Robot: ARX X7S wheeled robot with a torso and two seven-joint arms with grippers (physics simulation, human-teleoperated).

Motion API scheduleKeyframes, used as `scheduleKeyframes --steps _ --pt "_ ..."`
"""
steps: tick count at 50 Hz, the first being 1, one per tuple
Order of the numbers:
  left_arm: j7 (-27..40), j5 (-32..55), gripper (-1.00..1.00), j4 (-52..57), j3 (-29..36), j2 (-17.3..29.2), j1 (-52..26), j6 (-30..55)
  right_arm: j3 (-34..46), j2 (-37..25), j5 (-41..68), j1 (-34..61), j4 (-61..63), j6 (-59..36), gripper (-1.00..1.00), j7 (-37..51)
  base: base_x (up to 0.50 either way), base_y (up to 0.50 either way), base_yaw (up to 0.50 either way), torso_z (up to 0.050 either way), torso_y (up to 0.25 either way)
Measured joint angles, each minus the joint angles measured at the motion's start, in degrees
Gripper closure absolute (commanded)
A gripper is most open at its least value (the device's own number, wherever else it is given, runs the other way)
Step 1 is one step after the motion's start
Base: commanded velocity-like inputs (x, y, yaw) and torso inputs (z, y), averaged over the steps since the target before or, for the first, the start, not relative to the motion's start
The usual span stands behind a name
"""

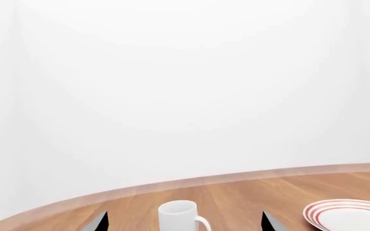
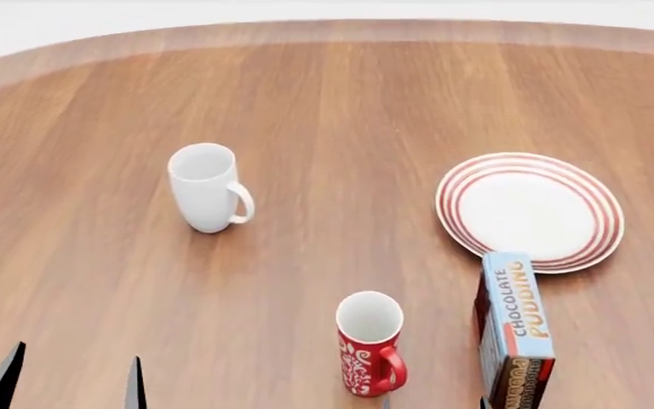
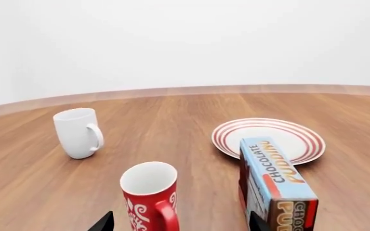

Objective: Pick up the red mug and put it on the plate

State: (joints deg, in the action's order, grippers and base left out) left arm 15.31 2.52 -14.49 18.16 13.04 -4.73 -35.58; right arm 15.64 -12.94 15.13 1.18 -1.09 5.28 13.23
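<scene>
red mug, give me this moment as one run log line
phase: pre-grasp | red mug: upright on table, ungrasped | plate: bare, beyond pudding box | white mug: upright | left gripper: open | right gripper: open, near red mug

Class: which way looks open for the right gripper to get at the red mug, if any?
Probably yes, straight ahead: the red mug stands upright between the open right gripper fingertips. The chocolate pudding box stands close beside it, so room is tight.

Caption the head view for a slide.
Red mug stands upright beside a chocolate pudding box, with the plate beyond and a white mug apart.
</scene>
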Motion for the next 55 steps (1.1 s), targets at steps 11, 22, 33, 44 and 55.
scheduleKeyframes --steps 11,22,33,44,55 --pt "0.3 0.0 -1.00 0.0 0.3 0.2 -0.1 0.0 0.3 -0.2 0.2 -0.1 0.2 0.1 -1.00 0.3 0.20 0.00 0.00 0.000 0.000" --pt "0.5 0.1 -1.00 0.0 0.5 0.4 -0.1 0.0 0.5 -0.4 0.5 0.0 0.1 0.2 -1.00 0.4 0.20 0.00 0.00 0.000 0.000" --pt "0.7 0.2 -1.00 0.0 0.8 0.5 -0.2 0.0 0.8 -0.6 0.7 0.2 -0.2 0.4 -1.00 0.6 0.20 0.00 0.00 0.000 0.000" --pt "0.9 0.4 -1.00 0.0 1.1 0.7 -0.2 0.0 1.1 -0.8 0.9 0.4 -0.3 0.4 -1.00 0.8 0.20 0.00 0.00 0.000 0.000" --pt "1.1 0.4 -1.00 -0.1 1.3 0.8 -0.3 -0.2 1.3 -0.9 1.1 0.5 -0.4 0.6 -1.00 1.0 0.20 0.00 0.00 0.000 0.000"
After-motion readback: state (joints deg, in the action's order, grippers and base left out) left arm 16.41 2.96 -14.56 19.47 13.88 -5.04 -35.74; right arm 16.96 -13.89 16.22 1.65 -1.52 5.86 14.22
